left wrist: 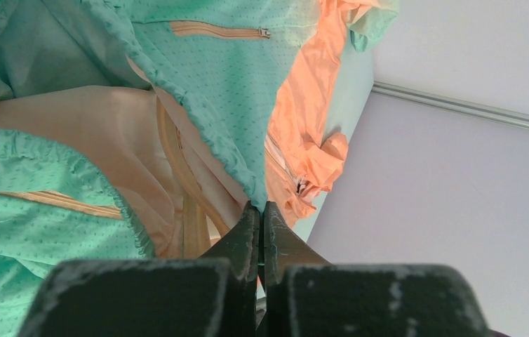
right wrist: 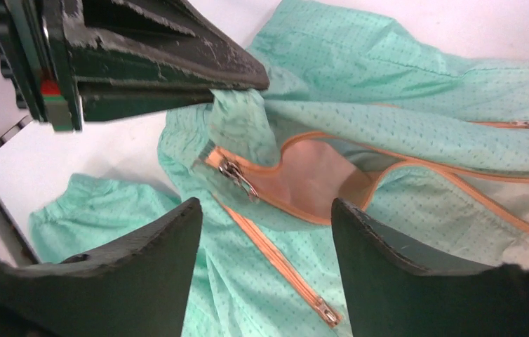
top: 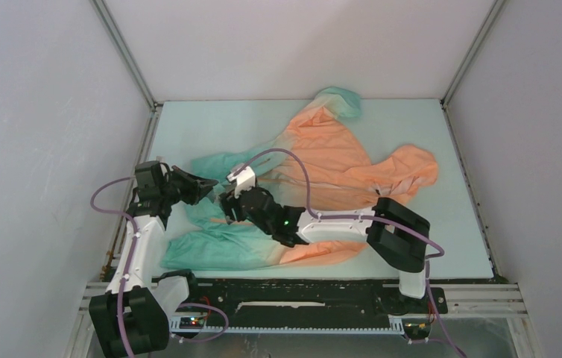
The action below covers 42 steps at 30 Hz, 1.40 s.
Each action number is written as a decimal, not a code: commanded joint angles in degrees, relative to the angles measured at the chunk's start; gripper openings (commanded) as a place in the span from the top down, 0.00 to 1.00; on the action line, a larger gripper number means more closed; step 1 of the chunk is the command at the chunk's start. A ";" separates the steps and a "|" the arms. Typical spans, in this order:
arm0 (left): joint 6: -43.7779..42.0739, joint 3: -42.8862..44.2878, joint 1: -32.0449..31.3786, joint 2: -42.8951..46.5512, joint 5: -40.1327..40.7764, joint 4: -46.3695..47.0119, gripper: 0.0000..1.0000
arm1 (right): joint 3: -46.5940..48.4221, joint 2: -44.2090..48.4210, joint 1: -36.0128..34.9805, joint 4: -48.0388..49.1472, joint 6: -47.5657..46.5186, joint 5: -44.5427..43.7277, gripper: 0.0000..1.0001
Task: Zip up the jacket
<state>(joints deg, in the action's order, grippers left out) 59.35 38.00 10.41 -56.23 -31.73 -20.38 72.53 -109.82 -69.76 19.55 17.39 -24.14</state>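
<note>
The left claw (left wrist: 262,209) is pinched shut on the teal hem edge of the jacket (top: 323,160), drawing it up a little. The right claw (right wrist: 265,210) hangs spread and empty, with the zip slider (right wrist: 233,170) just ahead of its tips. Beyond both, the jacket sprawls rumpled over the counter (top: 427,119). The cloth looks thin, light and slippery, and is likely to bunch. The best hold is probably the slider's metal pull, with the hem held taut.

Bright, even, diffuse light with faint shadows; sharp overhead view, near foreground softly blurred in wrist views.
</note>
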 commanded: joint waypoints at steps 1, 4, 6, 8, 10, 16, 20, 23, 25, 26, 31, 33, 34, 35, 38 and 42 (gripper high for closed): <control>-1.68 0.98 0.50 0.77 -1.50 -0.01 1.00 | -7.37 7.57 3.82 10.11 1.31 14.49 0.28; -2.15 1.09 0.56 0.83 -1.69 -0.24 1.00 | -12.44 9.95 7.71 14.12 1.91 28.47 0.29; -2.73 1.21 0.57 0.99 -1.79 -0.65 1.00 | -13.16 9.74 10.19 14.84 2.05 37.11 0.31; -3.44 1.36 0.52 1.29 -1.80 -1.20 1.00 | -13.38 8.19 13.02 17.09 4.52 45.63 0.36; -4.15 1.46 0.51 1.58 -1.63 -1.67 1.00 | -13.38 5.50 16.32 24.20 9.86 54.73 0.45; -5.04 1.29 0.52 1.64 -1.62 -2.43 1.00 | -10.16 -1.78 19.69 33.30 18.91 62.92 0.50; -5.29 1.44 0.55 1.47 -1.64 -2.69 1.00 | -7.69 -4.49 18.72 32.65 20.45 62.42 0.51; -5.43 1.46 0.53 1.38 -1.63 -2.76 1.00 | -7.01 -5.40 17.99 32.13 20.62 61.73 0.52; -5.43 1.45 0.57 1.30 -1.59 -2.67 1.00 | -6.60 -5.80 17.70 31.26 20.57 60.64 0.55; -5.47 1.39 0.57 1.18 -1.65 -2.73 1.00 | -6.40 -5.90 17.66 30.92 20.54 60.29 0.56; -5.56 1.38 0.55 1.16 -1.73 -2.71 1.00 | -5.05 -6.76 17.50 29.02 20.39 59.53 0.66; -5.56 1.35 0.55 1.08 -1.70 -2.71 1.00 | -4.34 -7.04 17.22 27.75 19.62 59.34 0.67; -5.53 1.42 0.55 1.05 -1.82 -2.62 1.00 | -4.19 -7.11 17.05 27.33 19.35 59.12 0.67; -5.60 1.46 0.55 0.99 -1.88 -2.64 1.00 | -4.05 -7.22 16.95 26.96 19.04 58.79 0.67; -5.48 1.54 0.55 0.90 -2.02 -2.47 1.00 | -3.87 -7.66 16.83 26.33 18.27 58.01 0.62; -5.56 1.73 0.57 0.81 -2.09 -2.46 1.00 | -3.52 -8.16 16.70 25.74 17.40 57.93 0.60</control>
<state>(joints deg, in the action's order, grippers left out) 54.98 38.00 10.44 -55.75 -32.01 -23.33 66.54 -117.30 -52.56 45.58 36.47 34.59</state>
